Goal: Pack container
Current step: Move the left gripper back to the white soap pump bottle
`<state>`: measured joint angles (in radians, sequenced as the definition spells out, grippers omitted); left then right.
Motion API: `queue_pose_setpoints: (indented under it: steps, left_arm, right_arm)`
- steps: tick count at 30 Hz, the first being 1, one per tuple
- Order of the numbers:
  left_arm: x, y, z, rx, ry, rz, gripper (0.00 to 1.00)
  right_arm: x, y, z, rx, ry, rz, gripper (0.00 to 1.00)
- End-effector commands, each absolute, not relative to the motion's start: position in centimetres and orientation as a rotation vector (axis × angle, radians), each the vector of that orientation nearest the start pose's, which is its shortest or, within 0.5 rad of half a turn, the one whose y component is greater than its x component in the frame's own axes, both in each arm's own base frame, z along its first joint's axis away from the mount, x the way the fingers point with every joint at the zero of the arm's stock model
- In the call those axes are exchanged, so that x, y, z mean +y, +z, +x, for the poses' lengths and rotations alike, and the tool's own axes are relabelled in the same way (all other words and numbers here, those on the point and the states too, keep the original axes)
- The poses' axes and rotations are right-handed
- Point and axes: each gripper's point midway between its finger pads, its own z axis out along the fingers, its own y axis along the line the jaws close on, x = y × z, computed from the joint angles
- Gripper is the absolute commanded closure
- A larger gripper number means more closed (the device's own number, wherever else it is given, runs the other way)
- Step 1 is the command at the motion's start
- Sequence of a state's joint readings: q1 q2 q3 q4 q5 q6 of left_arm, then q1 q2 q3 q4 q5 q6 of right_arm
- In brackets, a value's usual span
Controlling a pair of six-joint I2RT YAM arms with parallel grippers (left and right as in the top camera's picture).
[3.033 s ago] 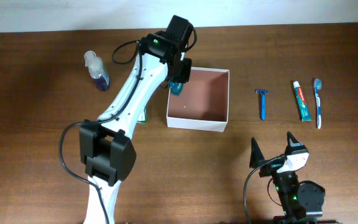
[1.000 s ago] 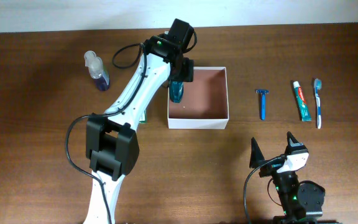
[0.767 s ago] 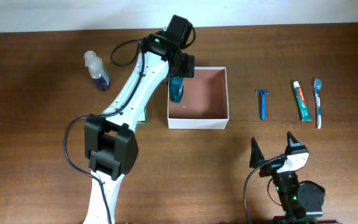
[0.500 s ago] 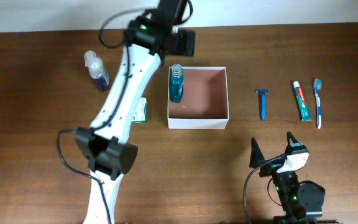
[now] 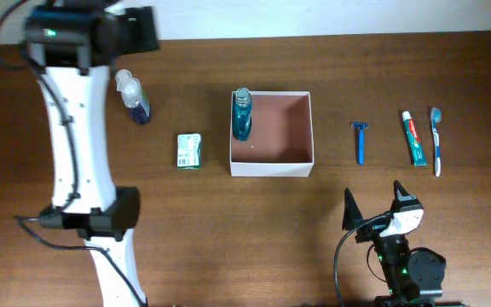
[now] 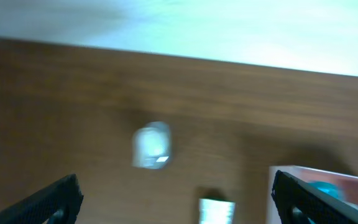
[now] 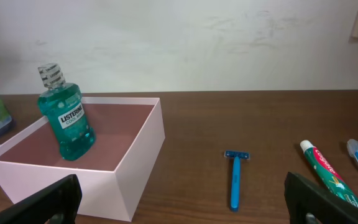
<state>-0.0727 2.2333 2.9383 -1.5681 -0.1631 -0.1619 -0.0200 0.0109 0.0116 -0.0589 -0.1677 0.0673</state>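
The container, 1 square white-walled box with a reddish-brown floor, sits at the middle of the wooden table. Inside it, 1 teal Listerine mouthwash bottle stands upright against the left wall. The rest of the floor is bare.

Just left of the box lies 1 small green-and-white packet. Farther left is 1 clear-capped bottle of blue liquid.

Well to the right lie 3 items side by side:
- 1 blue razor
- 1 toothpaste tube
- 1 toothbrush

The left gripper is up over the table's far left. Its wrist view is blurred, but the 2 fingers are spread wide with nothing between them. The right gripper sits near the front edge, its 2 fingers also wide apart and empty.
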Motion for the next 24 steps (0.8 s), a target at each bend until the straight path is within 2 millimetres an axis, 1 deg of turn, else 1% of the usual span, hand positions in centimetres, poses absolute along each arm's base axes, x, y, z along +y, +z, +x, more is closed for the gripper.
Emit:
queue_pose_setpoints:
  steps: [1, 2, 6, 9, 13, 17, 20, 24]
  left_arm:
    - [0.4, 30.8, 49.9, 2.506, 0.053, -0.098, 0.01]
    - [0.8, 29.8, 50.4, 2.529, 0.034, -0.072, 0.01]
    - [2.8, 27.1, 51.1, 2.591, 0.059, -0.097, 0.01]
    - [3.7, 24.9, 51.7, 2.634, 0.081, -0.059, 0.01]
    - [3.8, 21.9, 52.7, 2.69, 0.103, 0.038, 0.01]
    - [3.9, 19.1, 53.5, 2.735, 0.101, 0.042, 0.01]
    - [4.0, 16.4, 54.3, 2.769, 0.098, 0.044, 0.01]
    - [4.0, 14.5, 54.5, 2.805, 0.095, 0.046, 0.01]
  right_arm:
    - [2.4, 16.0, 24.4, 1.632, 0.172, -0.067, 0.01]
    - [2.4, 16.0, 24.4, 1.632, 0.172, -0.067, 0.01]
    - [2.4, 16.0, 24.4, 1.632, 0.172, -0.067, 0.01]
    - [2.4, 16.0, 24.4, 1.632, 0.172, -0.067, 0.01]
    - [2.4, 16.0, 24.4, 1.632, 0.172, -0.067, 0.01]
    - [2.4, 16.0, 24.4, 1.632, 0.172, -0.067, 0.01]
    - [2.4, 16.0, 24.4, 1.632, 0.172, -0.067, 0.01]
    - [2.4, 16.0, 24.4, 1.632, 0.172, -0.067, 0.02]
